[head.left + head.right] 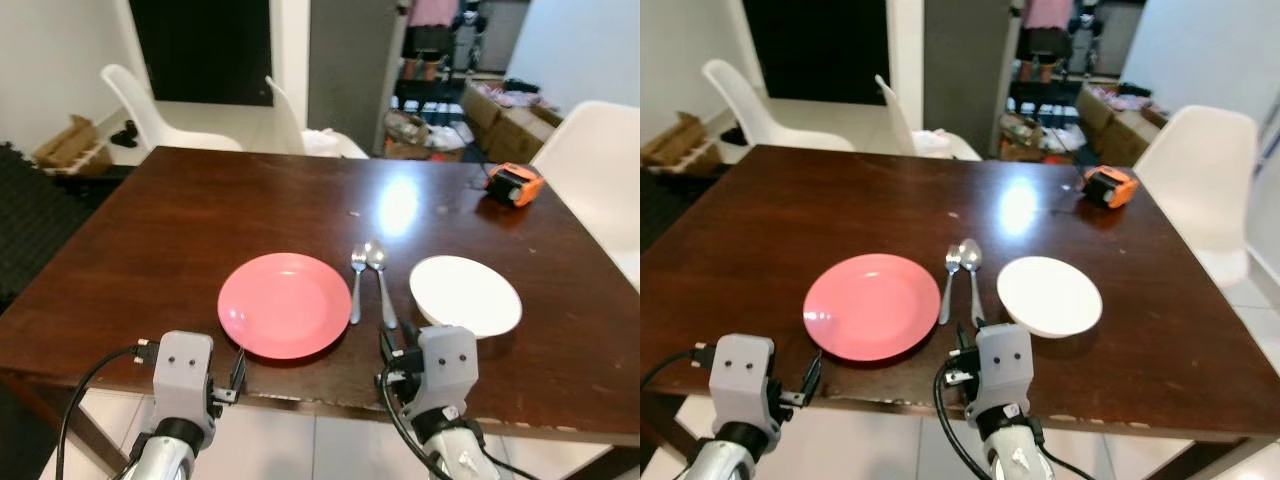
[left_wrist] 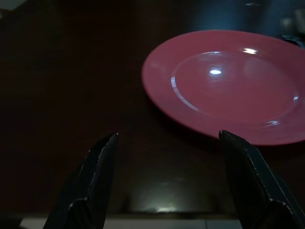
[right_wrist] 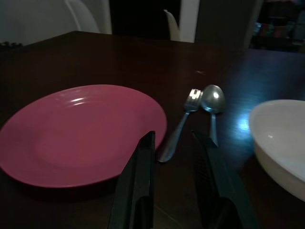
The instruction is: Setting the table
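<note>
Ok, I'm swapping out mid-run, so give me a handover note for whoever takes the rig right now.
Left hand: open, empty, at the near table edge facing the round pink plate.
Right hand: empty, fingers narrowly apart, pointing at the metal fork.
Done: plate, fork, metal spoon and white bowl laid in a row on the dark wooden table.
Left: fork and spoon lie together between plate and bowl; possibly reposition. Orange tape measure remains at the far right.

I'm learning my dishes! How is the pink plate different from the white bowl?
The pink plate is flat and shallow; the white bowl is deeper, with a raised rim. The plate is pink and looks wider; the bowl is white and looks smaller. The plate lies left of the fork and spoon; the bowl lies right of them. Both are round, empty and sit on the dark wooden table.
</note>
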Robot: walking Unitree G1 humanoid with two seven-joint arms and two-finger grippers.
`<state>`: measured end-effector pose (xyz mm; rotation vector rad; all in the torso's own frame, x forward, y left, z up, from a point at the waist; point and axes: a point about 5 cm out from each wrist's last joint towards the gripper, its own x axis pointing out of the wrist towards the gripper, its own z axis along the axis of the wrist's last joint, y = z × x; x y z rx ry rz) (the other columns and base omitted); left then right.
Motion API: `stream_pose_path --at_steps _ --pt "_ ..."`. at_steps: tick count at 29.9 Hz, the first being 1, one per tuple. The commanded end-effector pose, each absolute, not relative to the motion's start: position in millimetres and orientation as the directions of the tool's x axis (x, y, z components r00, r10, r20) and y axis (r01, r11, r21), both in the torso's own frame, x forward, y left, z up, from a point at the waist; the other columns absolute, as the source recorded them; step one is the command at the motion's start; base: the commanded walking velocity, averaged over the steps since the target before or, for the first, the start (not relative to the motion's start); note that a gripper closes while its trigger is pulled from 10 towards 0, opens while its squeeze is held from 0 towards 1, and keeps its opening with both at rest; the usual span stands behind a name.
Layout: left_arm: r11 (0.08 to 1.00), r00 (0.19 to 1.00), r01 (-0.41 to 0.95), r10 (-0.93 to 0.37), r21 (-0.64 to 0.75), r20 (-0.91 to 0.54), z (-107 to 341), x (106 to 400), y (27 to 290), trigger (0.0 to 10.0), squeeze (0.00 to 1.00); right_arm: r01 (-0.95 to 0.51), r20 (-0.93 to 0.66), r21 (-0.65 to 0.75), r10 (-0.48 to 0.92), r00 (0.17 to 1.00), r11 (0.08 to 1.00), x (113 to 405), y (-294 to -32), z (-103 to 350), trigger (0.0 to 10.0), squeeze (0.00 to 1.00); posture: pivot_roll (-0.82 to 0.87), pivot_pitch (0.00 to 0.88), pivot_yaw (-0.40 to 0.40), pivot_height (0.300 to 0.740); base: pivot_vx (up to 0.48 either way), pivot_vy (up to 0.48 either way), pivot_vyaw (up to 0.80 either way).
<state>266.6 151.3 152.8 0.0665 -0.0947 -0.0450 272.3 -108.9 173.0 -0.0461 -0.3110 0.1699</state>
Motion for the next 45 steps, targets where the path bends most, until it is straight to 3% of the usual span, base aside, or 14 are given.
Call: stream_pose_path --at_steps 1,16,30,45 --pt "0.996 0.997 0.041 -0.046 0.077 0.061 144.8 264.2 152.0 10.0 0.0 -0.177 0.288 -0.077 0.192 0.938 0.981 269.0 -105.8 168.7 10.0 0.0 0.02 0.153 0.054 0.74 0.0 0.0 0.75" --pt "0.997 1.0 0.019 -0.02 0.069 0.011 138.7 262.3 154.3 10.0 0.0 -0.304 0.285 -0.142 0.333 0.899 0.942 261.4 -87.6 165.1 10.0 0.0 0.02 0.158 0.052 0.74 0.0 0.0 0.76" --pt "0.986 0.995 -0.047 0.06 0.162 -0.077 113.4 258.0 176.2 10.0 0.0 -0.396 0.193 -0.157 0.422 0.886 0.905 254.8 -84.7 141.9 10.0 0.0 0.02 0.162 0.057 0.74 0.0 0.0 0.76" --pt "0.985 0.995 -0.048 0.063 0.168 -0.084 110.9 257.5 177.4 10.0 0.0 -0.408 0.186 -0.118 0.424 0.886 0.905 256.2 -86.7 139.5 10.0 0.01 0.03 0.162 0.06 0.74 0.0 0.0 0.76"
